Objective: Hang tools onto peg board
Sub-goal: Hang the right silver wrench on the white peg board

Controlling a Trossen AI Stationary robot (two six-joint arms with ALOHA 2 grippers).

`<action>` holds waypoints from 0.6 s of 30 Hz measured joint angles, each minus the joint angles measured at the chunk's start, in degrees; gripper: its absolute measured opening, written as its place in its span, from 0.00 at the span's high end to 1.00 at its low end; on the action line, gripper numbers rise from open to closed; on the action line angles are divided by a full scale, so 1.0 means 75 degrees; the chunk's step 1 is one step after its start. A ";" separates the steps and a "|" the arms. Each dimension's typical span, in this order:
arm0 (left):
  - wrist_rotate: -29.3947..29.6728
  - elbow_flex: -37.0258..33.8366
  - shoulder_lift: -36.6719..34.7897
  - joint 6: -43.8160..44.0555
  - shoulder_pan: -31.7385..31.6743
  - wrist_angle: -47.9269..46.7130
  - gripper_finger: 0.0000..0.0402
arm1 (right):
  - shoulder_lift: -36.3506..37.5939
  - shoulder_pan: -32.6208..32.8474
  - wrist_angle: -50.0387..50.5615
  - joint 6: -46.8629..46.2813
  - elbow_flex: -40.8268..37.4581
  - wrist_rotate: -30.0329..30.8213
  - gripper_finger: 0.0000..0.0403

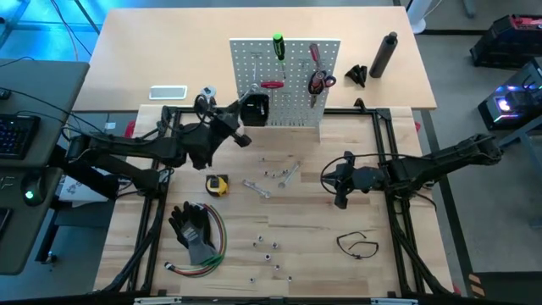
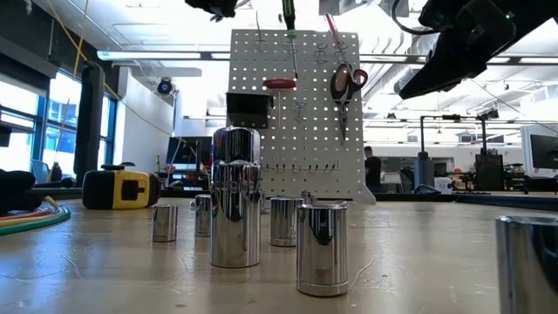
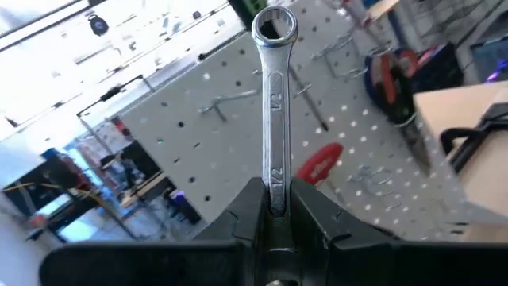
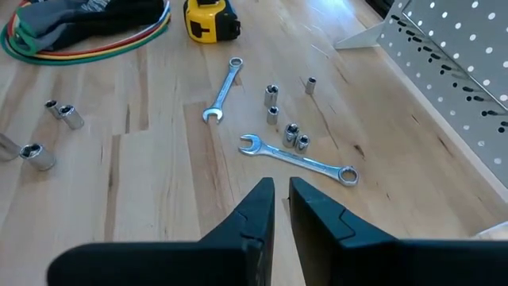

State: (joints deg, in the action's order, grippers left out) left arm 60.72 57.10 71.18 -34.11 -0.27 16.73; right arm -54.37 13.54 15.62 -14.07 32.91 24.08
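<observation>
My left gripper (image 3: 274,208) is clamped on the shank of a slim silver combination wrench (image 3: 275,103), whose long axis runs straight out from my fingers, ring end leading. That ring sits close in front of the white perforated peg board (image 1: 292,80), which stands upright at the far middle of the table, and it points at a row of bare wire hooks (image 3: 225,102) on the board's face. The ring has to slip over a hook, so I judge that lining the ring's opening up with a hook tip is what the next move depends on. In the overhead view my left arm reaches to the board's lower left corner, beside the small black bin (image 1: 255,108).

My right gripper (image 4: 282,189) hangs nearly closed and empty over the middle of the table, with two more silver wrenches (image 4: 298,158) lying flat below it. My left arm is much the nearer to the board.
</observation>
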 joint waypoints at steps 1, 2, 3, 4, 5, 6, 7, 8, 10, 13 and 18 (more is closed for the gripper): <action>-0.0068 0.0000 0.0013 0.0062 0.0021 -0.0007 0.91 | 0.0000 0.0000 0.0002 0.0001 0.0000 0.0002 0.92; -0.0086 0.0000 0.0048 0.0091 0.0047 -0.0035 0.91 | 0.0000 0.0002 0.0002 0.0001 0.0000 0.0022 0.92; -0.0089 0.0000 0.0107 0.0110 0.0069 -0.0043 0.91 | 0.0000 0.0000 0.0003 0.0001 0.0000 0.0056 0.92; -0.0093 0.0000 0.0154 0.0111 0.0098 -0.0051 0.91 | 0.0000 0.0000 0.0000 0.0001 0.0000 0.0071 0.92; -0.0097 0.0000 0.0201 0.0113 0.0122 -0.0064 0.91 | 0.0000 0.0000 0.0003 0.0001 0.0000 0.0070 0.92; -0.0098 0.0000 0.0265 0.0131 0.0160 -0.0049 0.91 | 0.0000 0.0000 0.0003 0.0001 0.0000 0.0070 0.92; -0.0098 0.0000 0.0333 0.0140 0.0193 -0.0020 0.91 | 0.0000 0.0000 0.0006 0.0001 0.0000 0.0070 0.92; -0.0099 0.0000 0.0400 0.0146 0.0233 -0.0016 0.91 | 0.0000 0.0000 0.0023 -0.0006 0.0000 0.0070 0.92; -0.0110 0.0000 0.0552 0.0244 0.0309 -0.0024 0.91 | 0.0000 0.0003 0.0070 -0.0055 0.0000 0.0133 0.92; -0.0175 0.0000 0.0748 0.0384 0.0399 -0.0030 0.91 | 0.0000 0.0003 0.0176 -0.0110 0.0000 0.0392 0.92; -0.0322 0.0000 0.1002 0.0723 0.0522 -0.0026 0.91 | 0.0000 0.0003 0.0169 -0.0188 0.0000 0.0696 0.92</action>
State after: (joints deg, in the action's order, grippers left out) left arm 58.30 57.10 78.70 -28.69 3.64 16.54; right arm -54.37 13.56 16.88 -15.48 32.91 29.30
